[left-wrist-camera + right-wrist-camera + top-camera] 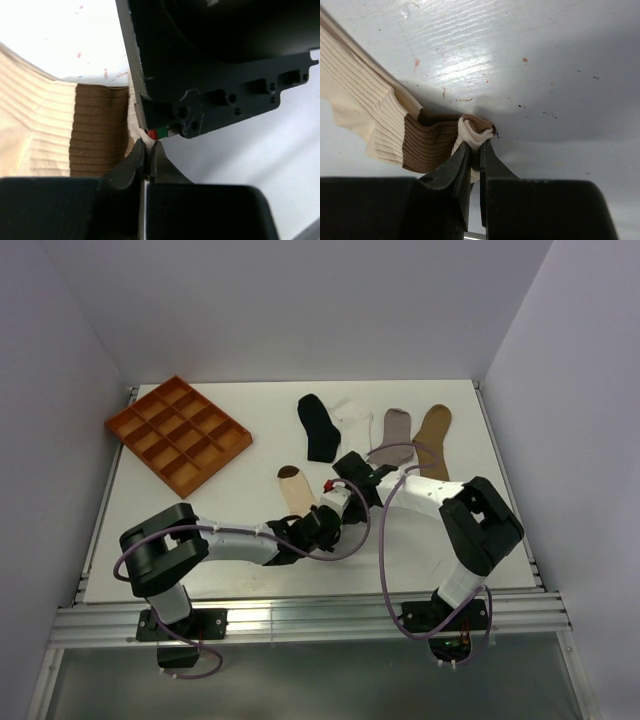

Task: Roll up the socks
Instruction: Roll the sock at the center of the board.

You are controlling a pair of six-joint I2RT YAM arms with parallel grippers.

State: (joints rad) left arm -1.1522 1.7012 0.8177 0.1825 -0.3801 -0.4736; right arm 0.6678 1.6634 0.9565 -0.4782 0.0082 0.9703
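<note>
Right tool (477, 146) pinches cuff of cream sock (365, 102); left tool (148, 146), closed, alongside; both arms stretched low.

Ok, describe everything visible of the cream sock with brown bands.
The cream sock is ribbed knit with a brown toe and a brown cuff band. It lies on the table, toe at the far end. The right gripper pinches its bunched cuff edge; the left gripper is shut beside the band.
</note>
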